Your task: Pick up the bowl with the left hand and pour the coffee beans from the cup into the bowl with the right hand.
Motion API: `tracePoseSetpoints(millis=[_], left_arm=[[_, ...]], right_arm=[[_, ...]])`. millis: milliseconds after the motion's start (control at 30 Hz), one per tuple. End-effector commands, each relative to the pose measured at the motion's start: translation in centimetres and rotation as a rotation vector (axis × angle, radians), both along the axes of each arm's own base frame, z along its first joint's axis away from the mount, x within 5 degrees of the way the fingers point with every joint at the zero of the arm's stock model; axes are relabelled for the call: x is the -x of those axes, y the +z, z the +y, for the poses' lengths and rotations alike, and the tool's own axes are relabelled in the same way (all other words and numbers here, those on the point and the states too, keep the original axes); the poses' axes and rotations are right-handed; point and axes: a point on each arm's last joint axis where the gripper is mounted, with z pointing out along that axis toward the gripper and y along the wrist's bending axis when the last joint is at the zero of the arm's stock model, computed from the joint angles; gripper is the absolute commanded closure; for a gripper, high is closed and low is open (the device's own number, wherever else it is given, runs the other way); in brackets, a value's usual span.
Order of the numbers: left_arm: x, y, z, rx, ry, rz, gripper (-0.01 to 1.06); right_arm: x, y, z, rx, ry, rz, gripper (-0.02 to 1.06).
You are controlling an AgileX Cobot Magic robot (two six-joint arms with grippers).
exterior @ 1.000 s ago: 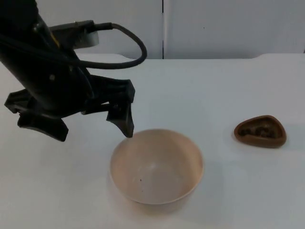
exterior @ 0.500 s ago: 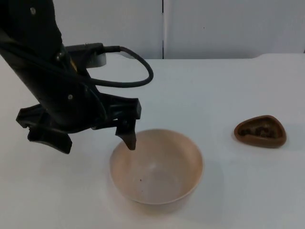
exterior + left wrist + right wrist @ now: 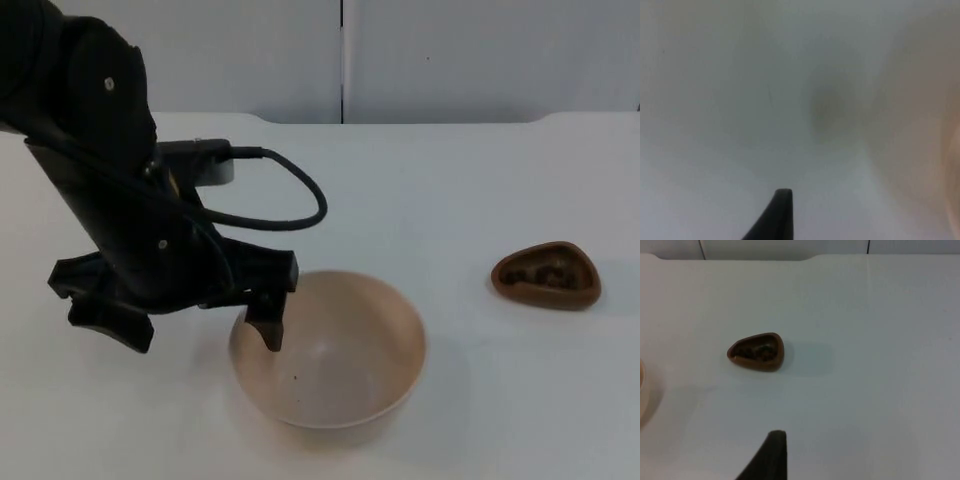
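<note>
bowl (image 3: 330, 362): beige, round, upright | cup (image 3: 546, 276): brown, beans inside

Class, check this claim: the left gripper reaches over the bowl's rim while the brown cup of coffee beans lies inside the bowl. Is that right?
Not quite. The cup stands on the table, apart from the bowl; the top view shows it. The left gripper does reach over the rim.

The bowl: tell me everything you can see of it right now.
The bowl is round, pale beige with a smooth matte look, upright on the white table, near its front edge. It holds no beans, just a tiny dark speck inside. The left gripper straddles its left rim, one fingertip over the inside, the other outside. Contact with the rim cannot be made out.
</note>
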Motion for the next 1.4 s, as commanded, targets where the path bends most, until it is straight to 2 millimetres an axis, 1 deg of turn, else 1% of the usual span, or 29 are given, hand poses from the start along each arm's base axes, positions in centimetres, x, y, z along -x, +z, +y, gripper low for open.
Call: tracePoseSetpoints(millis=[0,267,700,833,867,967,1000,1067,1100,1133,1167,1200,1233,1367], left_arm=[[-0.12,-0.07,-0.15,-0.006,-0.021,-0.018,0.0],[-0.39,-0.03,-0.12,-0.014,-0.04,-0.051,0.0],[-0.56,-0.73,-0.2,-0.015,-0.038,-0.05,0.0],[-0.56,-0.81,-0.2,-0.016,-0.038,-0.048,0.02],[-0.56,-0.81,-0.2,-0.016,-0.038,-0.048,0.04],[-0.57,-0.82,-0.21,-0.016,-0.038,-0.048,0.14],[-0.57,-0.82,-0.21,-0.016,-0.038,-0.048,0.14],[-0.57,-0.82,-0.21,-0.016,-0.038,-0.048,0.21],[-0.57,-0.82,-0.21,-0.016,-0.038,-0.048,0.25],[-0.55,-0.82,-0.23,-0.011,-0.032,-0.046,0.32],[-0.54,-0.82,-0.26,-0.007,-0.027,-0.044,0.36],[-0.54,-0.81,-0.29,-0.003,-0.022,-0.044,0.39],[-0.54,-0.81,-0.29,-0.003,-0.022,-0.044,0.39],[-0.49,-0.8,-0.41,0.015,0.002,-0.034,0.66]], right_arm=[[0.03,0.03,0.01,0.003,-0.006,-0.007,-0.01],[0.03,0.03,0.01,0.003,-0.006,-0.007,-0.01],[0.03,0.03,0.01,0.003,-0.006,-0.007,-0.01],[0.03,0.03,0.01,0.003,-0.006,-0.007,-0.01],[0.03,0.03,0.01,0.003,-0.006,-0.007,-0.01],[0.03,0.03,0.01,0.003,-0.006,-0.007,-0.01],[0.03,0.03,0.01,0.003,-0.006,-0.007,-0.01],[0.03,0.03,0.01,0.003,-0.006,-0.007,-0.01],[0.03,0.03,-0.04,0.009,-0.01,-0.007,-0.01],[0.03,0.03,-0.04,0.009,-0.01,-0.007,-0.01],[0.03,0.03,-0.04,0.009,-0.01,-0.007,-0.01],[0.03,0.03,-0.04,0.009,-0.01,-0.007,-0.01],[0.03,0.03,-0.04,0.009,-0.01,-0.007,-0.01],[0.03,0.03,-0.04,0.009,-0.01,-0.007,-0.01]])
